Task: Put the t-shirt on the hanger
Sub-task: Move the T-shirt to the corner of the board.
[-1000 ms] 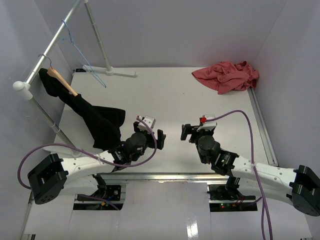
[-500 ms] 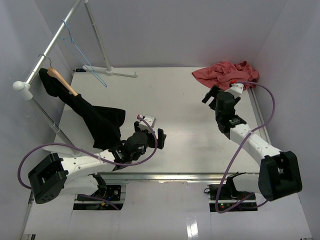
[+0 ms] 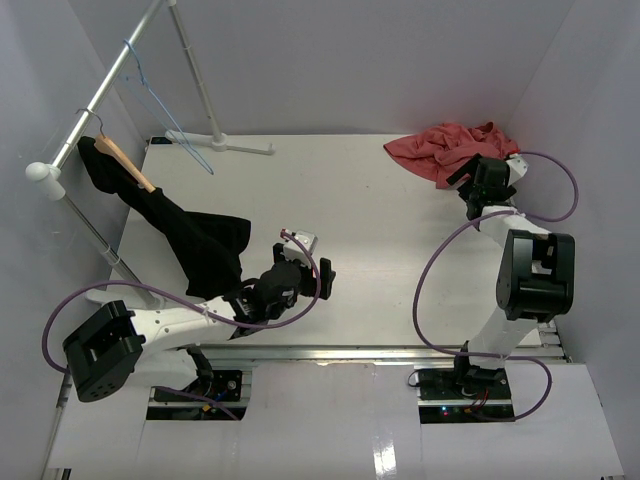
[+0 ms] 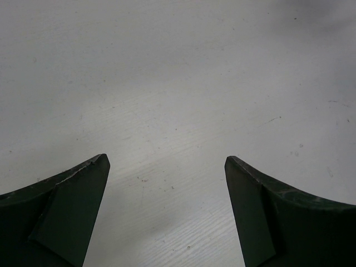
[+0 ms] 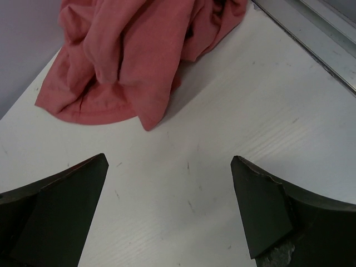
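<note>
The salmon-red t-shirt (image 3: 440,150) lies crumpled at the table's far right corner; it fills the top left of the right wrist view (image 5: 133,55). The light-blue wire hanger (image 3: 165,115) hangs on the rail at the far left. My right gripper (image 3: 466,178) is open and empty, just near of the t-shirt's edge and not touching it; its jaws (image 5: 169,167) stand wide over bare table. My left gripper (image 3: 322,275) is open and empty over bare table near the front middle, far from both; the left wrist view (image 4: 167,164) shows only white tabletop.
A black garment (image 3: 195,235) hangs on a tan wooden hanger (image 3: 125,160) on the rail (image 3: 95,105) at the left, drooping onto the table. The rail's white foot (image 3: 235,143) stands at the back. A metal track (image 3: 525,250) runs along the right edge.
My right arm has swung from the front middle out to the far right corner, still moving beside the t-shirt. My left gripper has shifted slightly. Both stay open.
</note>
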Robot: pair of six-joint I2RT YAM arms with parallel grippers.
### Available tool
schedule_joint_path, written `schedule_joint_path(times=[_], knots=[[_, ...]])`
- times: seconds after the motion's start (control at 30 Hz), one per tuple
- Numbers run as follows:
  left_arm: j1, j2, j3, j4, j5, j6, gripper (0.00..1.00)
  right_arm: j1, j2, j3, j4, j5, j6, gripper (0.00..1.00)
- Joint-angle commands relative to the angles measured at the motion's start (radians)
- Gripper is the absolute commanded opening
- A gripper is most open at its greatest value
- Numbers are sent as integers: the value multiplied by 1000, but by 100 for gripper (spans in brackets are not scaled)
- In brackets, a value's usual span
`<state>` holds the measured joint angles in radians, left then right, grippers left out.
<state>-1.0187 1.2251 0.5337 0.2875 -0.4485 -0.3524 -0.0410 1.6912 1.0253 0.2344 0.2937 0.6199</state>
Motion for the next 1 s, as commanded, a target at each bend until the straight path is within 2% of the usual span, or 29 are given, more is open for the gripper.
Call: schedule_joint_path(times=[0.0, 0.13, 0.2, 0.4, 0.53, 0.63, 0.67, 0.73, 0.8, 0.87, 0.97], knots=[[-3, -6, 34, 3, 29, 5, 96, -43, 118, 144, 37, -96, 29, 99], [-3, -12, 26, 11, 32, 11, 95, -69, 213, 210, 64, -150, 27, 98], [-3, -18, 20, 16, 14, 16, 96, -74, 274, 271, 96, -179, 13, 91], [-3, -19, 11, 30, 1, 23, 96, -74, 361, 371, 125, -207, -19, 79], [-3, -3, 20, 24, 6, 21, 95, -74, 351, 339, 190, -225, -65, 58], [-3, -14, 15, 32, 18, 16, 95, -74, 326, 301, 243, -249, -98, 39], [-3, -19, 11, 33, 23, 15, 95, -74, 326, 304, 243, -263, -121, 27], [-3, -40, 4, 34, 30, 11, 94, -74, 337, 331, 232, -280, -180, 15], [-3, -73, -16, 73, 33, 17, 94, -74, 352, 347, 214, -283, -212, 9], [-3, -113, -70, 138, 11, 36, 94, -74, 336, 338, 180, -303, -220, 8], [-3, -151, -114, 175, -36, 46, 94, -66, 251, 253, 220, -388, -195, 8]])
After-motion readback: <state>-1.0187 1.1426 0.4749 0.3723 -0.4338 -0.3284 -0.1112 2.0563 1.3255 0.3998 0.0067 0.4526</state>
